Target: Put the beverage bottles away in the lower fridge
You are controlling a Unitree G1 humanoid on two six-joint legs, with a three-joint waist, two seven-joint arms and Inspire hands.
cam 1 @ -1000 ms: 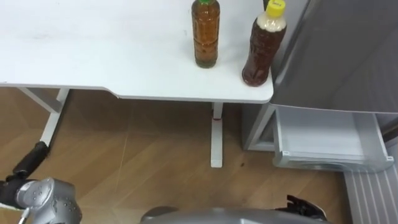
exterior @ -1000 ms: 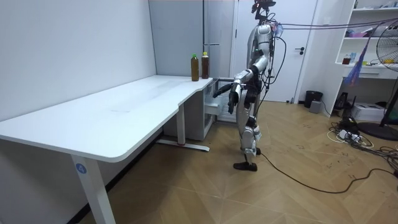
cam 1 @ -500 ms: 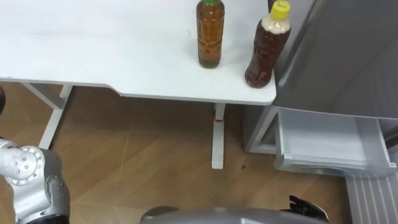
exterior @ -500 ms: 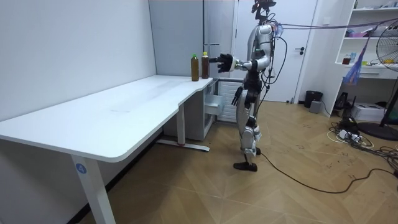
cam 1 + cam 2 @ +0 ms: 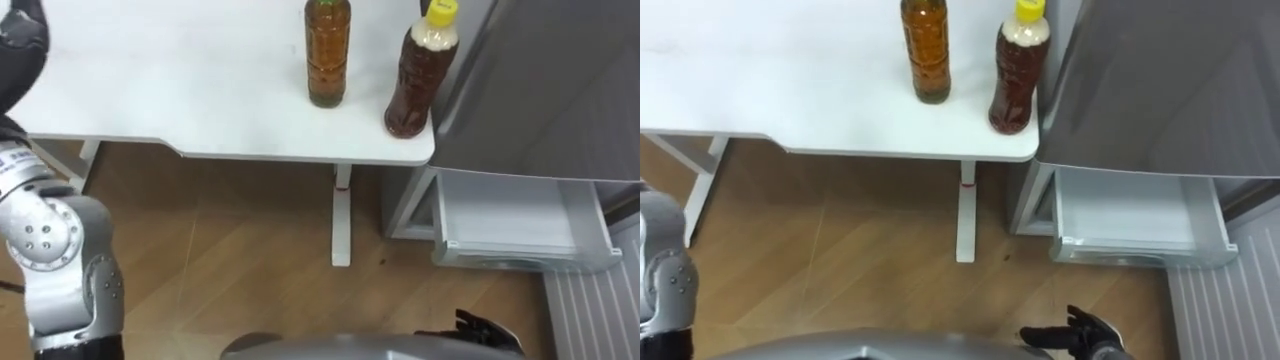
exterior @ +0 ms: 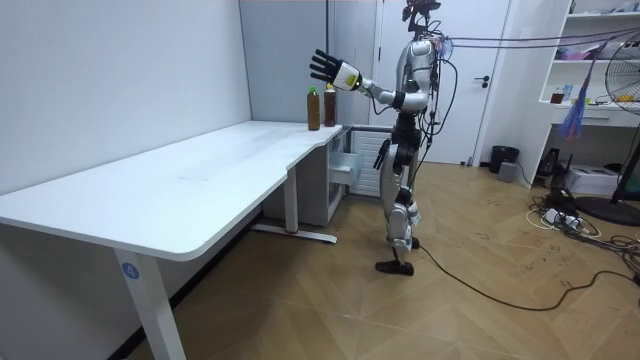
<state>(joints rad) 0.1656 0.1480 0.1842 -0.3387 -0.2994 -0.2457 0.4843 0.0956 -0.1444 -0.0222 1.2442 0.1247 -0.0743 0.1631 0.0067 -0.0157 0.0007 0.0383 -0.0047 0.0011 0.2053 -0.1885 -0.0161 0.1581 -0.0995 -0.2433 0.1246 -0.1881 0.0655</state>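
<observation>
Two drink bottles stand near the right front corner of the white table (image 5: 150,90). One has a green cap and amber liquid (image 5: 328,55); the other has a yellow cap and dark liquid (image 5: 418,75) and stands closest to the grey fridge (image 5: 540,90). The fridge's lower drawer (image 5: 510,215) is pulled out below the table corner. I stand before the table's end by the fridge. My left hand (image 6: 325,68) is raised high to the left of the bottles with fingers spread, holding nothing. My right hand (image 5: 1080,335) hangs low by my hip, fingers relaxed and holding nothing.
The table's white leg (image 5: 342,225) stands on the wooden floor just left of the drawer. My left forearm (image 5: 55,250) rises along the eye view's left edge. In the room view, a fan (image 6: 625,110) and shelves (image 6: 590,60) stand far off.
My left arm has swung up from waist height beside the drawer to high to the left of the bottles, hand still open wide. The bottles and drawer have not moved.
</observation>
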